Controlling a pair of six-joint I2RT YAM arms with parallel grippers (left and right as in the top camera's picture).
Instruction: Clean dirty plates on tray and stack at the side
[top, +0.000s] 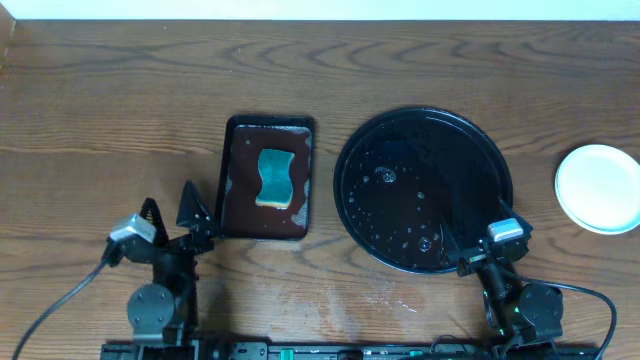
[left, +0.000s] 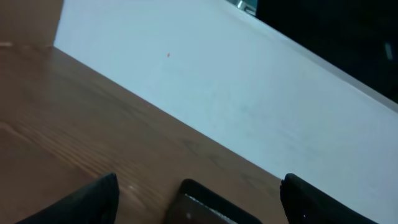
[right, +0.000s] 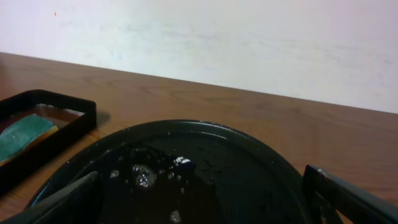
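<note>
The round black tray (top: 360, 140) sits right of centre, wet with droplets and holding no plates; it also fills the lower right wrist view (right: 249, 149). The plates (top: 600, 187) sit as a white stack on the bare wood at the far right edge. My left gripper (top: 170, 210) is open and empty at the front left, beside the brown tray's near corner. My right gripper (top: 478, 232) is open and empty over the black tray's front right rim; its fingertips frame the right wrist view (right: 202, 199).
A dark-brown rectangular tray (top: 235, 160) holding a teal sponge (top: 274, 178) stands left of the black tray; its corner shows in the left wrist view (left: 205, 202) and it shows in the right wrist view (right: 68, 118). A white wall runs behind the table.
</note>
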